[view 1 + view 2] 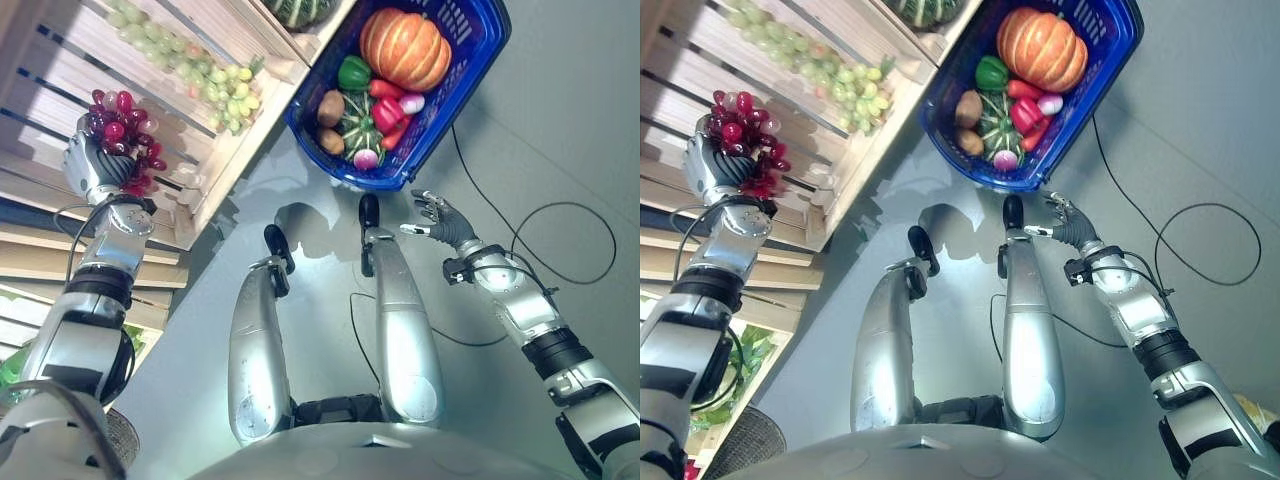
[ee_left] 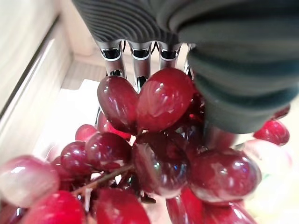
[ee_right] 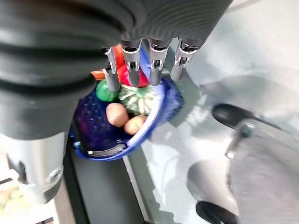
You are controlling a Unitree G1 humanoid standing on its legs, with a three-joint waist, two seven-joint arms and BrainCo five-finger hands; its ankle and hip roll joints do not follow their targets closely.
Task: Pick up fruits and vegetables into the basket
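My left hand [image 1: 95, 162] reaches into a wooden crate [image 1: 60, 70] and is closed round a bunch of red grapes [image 1: 122, 128]. Up close, the red grapes [image 2: 163, 100] press against the palm, and the fingers [image 2: 140, 56] run behind them with their tips hidden. A blue basket [image 1: 455, 115] stands on the grey floor. It holds an orange pumpkin [image 1: 405, 48], a green pepper [image 1: 354, 72], red peppers [image 1: 388, 110], two potatoes [image 1: 330, 108], a radish [image 1: 365, 157] and a small striped squash. My right hand [image 1: 437, 220] hovers open just below the basket [image 3: 88, 135], holding nothing.
A long bunch of green grapes [image 1: 190, 65] lies further along the crate. A dark green squash [image 1: 300, 10] sits in the neighbouring compartment. The crate's front wall [image 1: 235, 165] stands between the red grapes and the basket. Grey floor spreads right of the basket.
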